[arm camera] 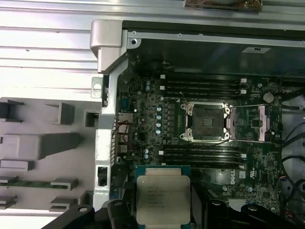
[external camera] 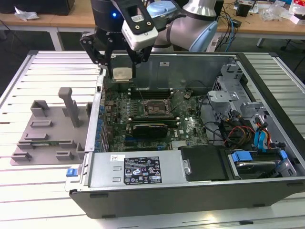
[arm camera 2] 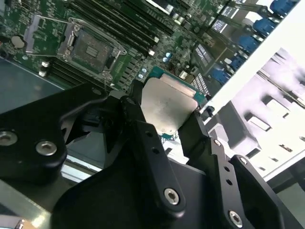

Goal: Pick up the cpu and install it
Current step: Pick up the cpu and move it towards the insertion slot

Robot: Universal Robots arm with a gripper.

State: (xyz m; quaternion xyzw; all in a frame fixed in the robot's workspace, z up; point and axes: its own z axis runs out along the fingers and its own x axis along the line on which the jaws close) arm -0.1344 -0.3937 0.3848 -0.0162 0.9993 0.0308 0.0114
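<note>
The cpu [external camera: 122,74] is hanging in the air above the open computer case [external camera: 190,193], with its silver top facing the cameras in both wrist views [arm camera 2: 169,107] [arm camera: 162,198]. The hand [external camera: 121,70] is pinching the cpu by two opposite edges, one black finger [arm camera 2: 136,107] pressing on each side. In the first wrist view the hand [arm camera: 162,212] is gripping the chip's flanks, leaving the green rim showing along the free edge.

In the exterior view the chip is sitting at about ten o'clock from the processor socket [external camera: 155,109], well apart from it and near the case's far wall. The socket [arm camera: 207,122] is lying uncovered on the green motherboard [external camera: 190,126], its metal bracket [arm camera: 259,124] resting flipped open just beside it. Dark memory slots [arm camera: 202,86] are running along both sides of the socket.

At six o'clock from the socket in the exterior view, a grey power supply [external camera: 138,167] is lying along the case's near wall. At nine o'clock from the case, a grey plastic tray [external camera: 47,131] with upright blocks is resting on the white slatted desk [external camera: 28,181].
</note>
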